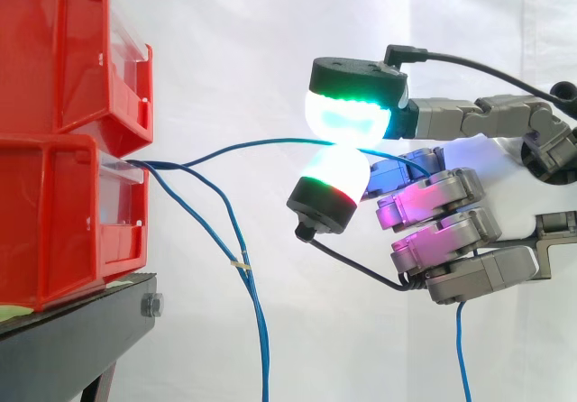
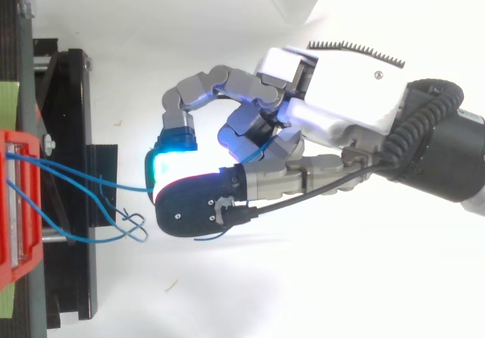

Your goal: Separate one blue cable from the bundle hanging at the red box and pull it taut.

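Observation:
Two red bins (image 1: 72,141) are stacked on a black stand (image 1: 81,330) at the left. Several thin blue cables come out of the lower bin's front. One blue cable (image 1: 243,147) runs nearly level to the right into my hand (image 1: 451,231). Two glowing pads (image 1: 347,118) pinch it between them, one from above and one from below. The cable's free end (image 1: 462,348) hangs down behind the hand. The other blue cables (image 1: 243,267) droop from the bin, tied together with a small band. From above, the pinched cable (image 2: 83,177) leaves the red bin (image 2: 15,201) toward the hand (image 2: 326,118).
A white curtain backs the scene. The black stand (image 2: 72,179) has a bolt at its corner, below the bins. The drooping cables loop near the stand's edge (image 2: 132,228), just left of the hand.

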Controlling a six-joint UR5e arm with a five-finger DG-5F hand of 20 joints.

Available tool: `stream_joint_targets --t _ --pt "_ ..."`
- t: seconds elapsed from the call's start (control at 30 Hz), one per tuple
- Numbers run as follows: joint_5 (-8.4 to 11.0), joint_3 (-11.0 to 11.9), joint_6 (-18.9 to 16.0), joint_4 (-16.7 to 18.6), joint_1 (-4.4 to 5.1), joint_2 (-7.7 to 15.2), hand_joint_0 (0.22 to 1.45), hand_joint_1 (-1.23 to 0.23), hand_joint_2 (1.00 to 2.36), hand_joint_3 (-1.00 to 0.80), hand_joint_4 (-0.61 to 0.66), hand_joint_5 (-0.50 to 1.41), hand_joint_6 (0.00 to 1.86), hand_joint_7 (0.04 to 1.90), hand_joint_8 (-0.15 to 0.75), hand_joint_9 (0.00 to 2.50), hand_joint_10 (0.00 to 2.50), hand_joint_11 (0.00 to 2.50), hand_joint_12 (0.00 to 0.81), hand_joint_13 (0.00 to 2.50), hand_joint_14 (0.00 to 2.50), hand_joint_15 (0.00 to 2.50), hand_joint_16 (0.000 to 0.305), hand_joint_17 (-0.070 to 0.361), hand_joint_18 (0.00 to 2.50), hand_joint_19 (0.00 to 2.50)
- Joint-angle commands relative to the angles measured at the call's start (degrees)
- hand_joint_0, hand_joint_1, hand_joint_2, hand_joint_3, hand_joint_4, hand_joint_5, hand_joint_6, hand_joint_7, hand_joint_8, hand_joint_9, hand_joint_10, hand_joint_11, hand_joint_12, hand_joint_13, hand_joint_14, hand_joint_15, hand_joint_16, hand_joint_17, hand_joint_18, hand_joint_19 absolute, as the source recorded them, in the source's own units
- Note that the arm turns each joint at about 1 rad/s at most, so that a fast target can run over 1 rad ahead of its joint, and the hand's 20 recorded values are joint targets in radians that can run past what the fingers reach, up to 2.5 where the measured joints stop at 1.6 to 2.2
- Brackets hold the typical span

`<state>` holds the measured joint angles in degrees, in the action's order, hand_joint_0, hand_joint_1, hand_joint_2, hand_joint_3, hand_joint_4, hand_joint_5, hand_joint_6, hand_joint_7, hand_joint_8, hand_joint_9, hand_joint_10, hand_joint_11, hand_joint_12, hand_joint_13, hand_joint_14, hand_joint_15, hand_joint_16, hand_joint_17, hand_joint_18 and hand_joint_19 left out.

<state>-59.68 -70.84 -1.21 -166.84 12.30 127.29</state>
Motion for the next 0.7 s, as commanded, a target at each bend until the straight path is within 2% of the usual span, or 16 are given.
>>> stream_joint_targets --t 0.0,0.67 --pt "0.00 0.00 -0.02 0.02 0.00 0.07 0.69 -0.78 1.02 0.14 -0.18 -0.14 0.92 1.45 0.240 1.18 2.50 1.92 0.362 1.11 2.50 2.00 0.046 0.104 1.69 2.20" --pt "0.00 0.00 -0.02 -0.06 0.00 -0.02 0.69 -0.78 1.02 0.14 -0.17 -0.14 0.92 1.46 0.247 1.19 2.50 1.91 0.370 1.12 2.50 1.98 0.048 0.108 1.70 2.17"
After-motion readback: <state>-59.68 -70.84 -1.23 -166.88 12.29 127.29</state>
